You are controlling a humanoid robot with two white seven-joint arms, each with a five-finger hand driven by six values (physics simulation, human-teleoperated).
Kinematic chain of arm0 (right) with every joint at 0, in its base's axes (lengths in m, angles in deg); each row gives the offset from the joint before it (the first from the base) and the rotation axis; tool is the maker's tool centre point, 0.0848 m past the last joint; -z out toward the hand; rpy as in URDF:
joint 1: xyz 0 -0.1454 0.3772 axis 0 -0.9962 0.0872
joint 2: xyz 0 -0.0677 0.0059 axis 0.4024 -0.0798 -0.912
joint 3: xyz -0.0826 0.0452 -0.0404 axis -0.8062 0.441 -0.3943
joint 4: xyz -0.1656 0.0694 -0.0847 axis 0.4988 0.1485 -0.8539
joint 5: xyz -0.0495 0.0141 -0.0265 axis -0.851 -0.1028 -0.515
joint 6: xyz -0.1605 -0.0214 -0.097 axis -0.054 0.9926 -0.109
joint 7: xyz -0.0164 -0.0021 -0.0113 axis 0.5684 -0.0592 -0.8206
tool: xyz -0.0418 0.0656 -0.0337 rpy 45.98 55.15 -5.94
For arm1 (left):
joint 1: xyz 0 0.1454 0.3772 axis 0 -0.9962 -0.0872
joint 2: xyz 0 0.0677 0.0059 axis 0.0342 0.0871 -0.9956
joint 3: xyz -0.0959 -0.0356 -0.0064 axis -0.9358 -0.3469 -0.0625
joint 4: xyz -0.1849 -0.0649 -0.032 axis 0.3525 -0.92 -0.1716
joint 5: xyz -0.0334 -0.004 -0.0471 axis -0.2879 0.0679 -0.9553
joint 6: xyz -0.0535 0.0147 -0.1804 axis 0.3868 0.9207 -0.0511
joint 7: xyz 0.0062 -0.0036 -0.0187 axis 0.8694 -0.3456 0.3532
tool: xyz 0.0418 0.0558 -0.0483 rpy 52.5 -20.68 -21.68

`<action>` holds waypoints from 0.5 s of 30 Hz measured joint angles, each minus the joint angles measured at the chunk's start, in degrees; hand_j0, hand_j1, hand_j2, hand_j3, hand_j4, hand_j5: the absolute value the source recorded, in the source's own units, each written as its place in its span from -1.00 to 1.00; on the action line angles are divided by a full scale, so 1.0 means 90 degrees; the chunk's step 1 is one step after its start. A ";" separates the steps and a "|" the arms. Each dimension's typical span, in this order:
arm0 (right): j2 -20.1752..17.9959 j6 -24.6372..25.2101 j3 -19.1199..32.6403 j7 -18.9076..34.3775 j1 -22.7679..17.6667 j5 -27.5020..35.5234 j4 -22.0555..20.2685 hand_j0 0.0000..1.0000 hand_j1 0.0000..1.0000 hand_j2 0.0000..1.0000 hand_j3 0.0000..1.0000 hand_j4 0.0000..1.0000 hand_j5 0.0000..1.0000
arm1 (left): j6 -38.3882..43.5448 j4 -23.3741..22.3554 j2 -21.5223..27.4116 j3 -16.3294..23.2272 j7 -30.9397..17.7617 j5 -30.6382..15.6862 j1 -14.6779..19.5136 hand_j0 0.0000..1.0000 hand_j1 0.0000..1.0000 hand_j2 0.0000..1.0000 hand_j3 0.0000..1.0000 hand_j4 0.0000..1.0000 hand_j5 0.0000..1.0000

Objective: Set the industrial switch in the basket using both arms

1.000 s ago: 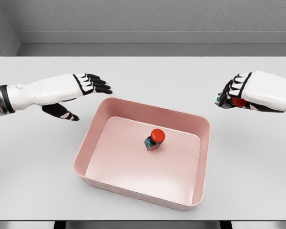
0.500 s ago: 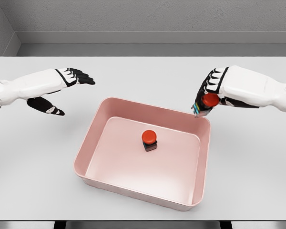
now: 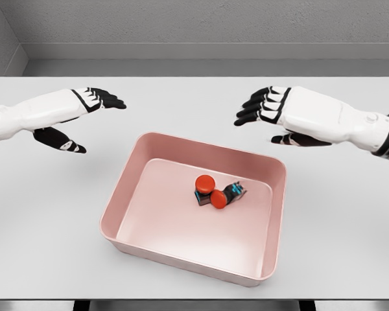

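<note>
Two industrial switches (image 3: 215, 192) are lying touching inside the pink basket (image 3: 120, 195), nearer its far right corner. Left hand (image 3: 84, 110) and right hand (image 3: 272, 110) are hovering over the table (image 3: 181, 103), fingers spread, holding nothing.

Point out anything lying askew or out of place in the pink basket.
In the pink rectangular basket, one red-capped industrial switch stands upright, while a second red-capped switch lies tipped on its side against it. Nothing has spilled outside.
</note>
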 measured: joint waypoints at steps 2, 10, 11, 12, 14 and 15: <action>-0.0341 0.0000 0.0020 0.0001 -0.0059 0.0000 0.0011 1.00 1.00 1.00 1.00 1.00 1.00 | 0.0000 -0.0001 0.0001 -0.0002 0.0000 -0.0005 0.0000 1.00 1.00 1.00 1.00 1.00 1.00; -0.1009 0.0000 0.0034 0.0024 -0.0225 0.0003 0.0236 1.00 1.00 1.00 1.00 1.00 1.00 | 0.0000 -0.0015 0.0005 -0.0010 -0.0002 -0.0009 -0.0010 1.00 1.00 1.00 1.00 1.00 1.00; -0.1019 0.0000 0.0034 0.0029 -0.0225 0.0004 0.0237 1.00 1.00 1.00 1.00 1.00 1.00 | 0.0000 -0.0030 0.0012 -0.0020 -0.0004 -0.0002 -0.0020 1.00 1.00 1.00 1.00 1.00 1.00; -0.1026 0.0000 0.0034 0.0033 -0.0225 0.0006 0.0235 1.00 1.00 1.00 1.00 1.00 1.00 | 0.0000 -0.0080 0.0013 -0.0028 -0.0009 0.0015 -0.0010 1.00 1.00 1.00 1.00 1.00 1.00; -0.1028 0.0000 0.0033 0.0037 -0.0225 0.0008 0.0229 1.00 1.00 1.00 1.00 1.00 1.00 | 0.0000 -0.0176 0.0022 -0.0058 -0.0022 0.0031 0.0000 1.00 1.00 1.00 1.00 1.00 1.00; -0.1027 0.0000 0.0033 0.0041 -0.0225 0.0009 0.0225 1.00 1.00 1.00 1.00 1.00 1.00 | 0.0000 -0.0199 0.0030 -0.0072 -0.0027 0.0035 -0.0010 1.00 1.00 1.00 1.00 1.00 1.00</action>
